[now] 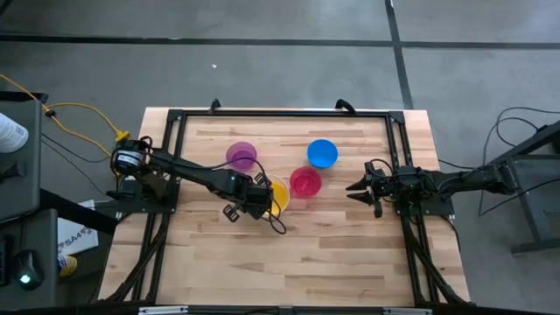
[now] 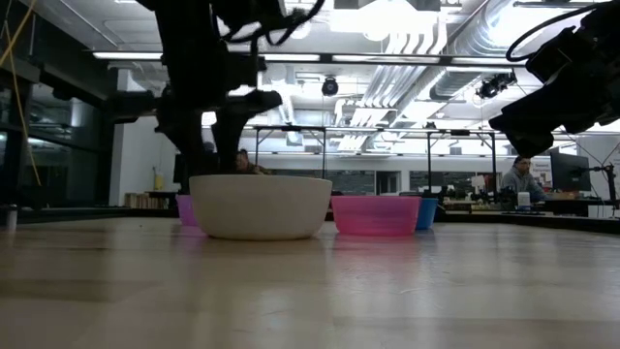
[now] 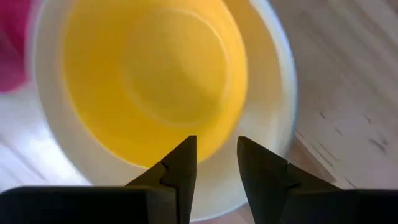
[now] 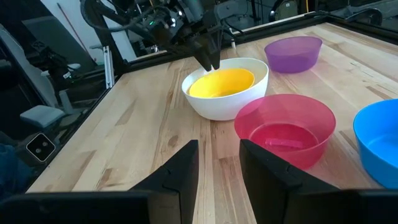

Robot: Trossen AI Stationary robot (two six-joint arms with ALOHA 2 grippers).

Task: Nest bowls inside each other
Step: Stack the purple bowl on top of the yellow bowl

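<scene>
Wooden table (image 1: 332, 245) – open-plan room behind – left gripper (image 3: 214, 163) released, right gripper (image 4: 217, 163) spread.

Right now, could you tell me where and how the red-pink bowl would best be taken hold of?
Probably by its thin rim, from above. The red-pink bowl stands upright and open, so one finger can go inside the wall and one outside. The rim section facing the right claw looks freest: the white bowl sits close on the opposite side, with the left claw over it.
</scene>
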